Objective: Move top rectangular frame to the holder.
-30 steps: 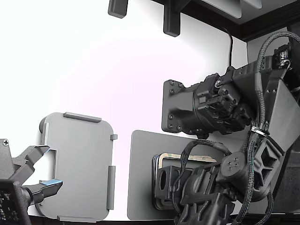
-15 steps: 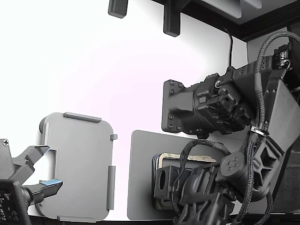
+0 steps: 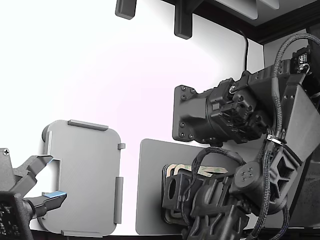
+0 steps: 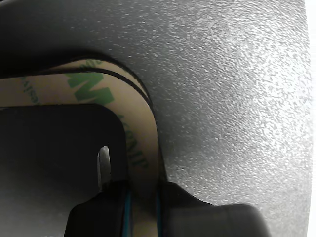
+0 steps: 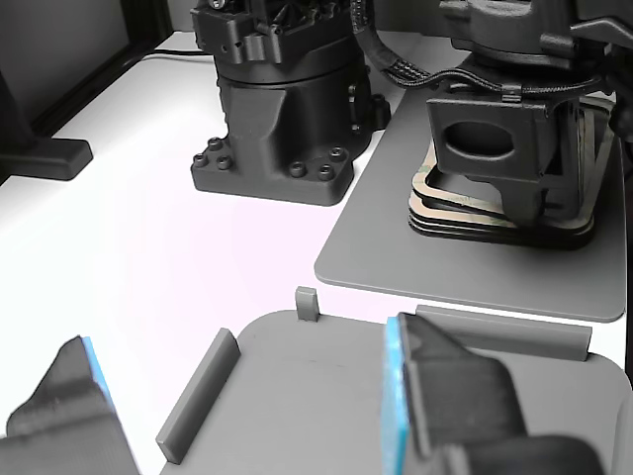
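Note:
The top rectangular frame [image 4: 144, 129] is tan with green print and tops a stack of dark frames [image 5: 495, 226] on the dark grey mat [image 3: 150, 190]. In the wrist view my gripper [image 4: 143, 190] is shut on one bar of this frame, with a blue-padded finger on each side. In the exterior view the gripper [image 3: 186, 194] hangs over the stack, and the frame [image 3: 212, 171] looks tipped up slightly. The frame also shows in the other view [image 5: 465, 203] under the gripper [image 5: 526, 203]. The holder [image 3: 85, 175], a light grey tray with raised tabs, lies to the exterior view's left and holds nothing.
A second arm's open gripper [image 3: 44, 186] with blue pads hovers at the holder's left edge in the exterior view. Its fingers [image 5: 440, 396] frame the other view. A black arm base [image 5: 282, 109] stands behind the mat. Two dark feet [image 3: 182, 22] stand at the table's far edge.
My gripper has shifted a little toward the exterior view's left, and the tan frame's edge has risen slightly off the stack. The second arm has not moved.

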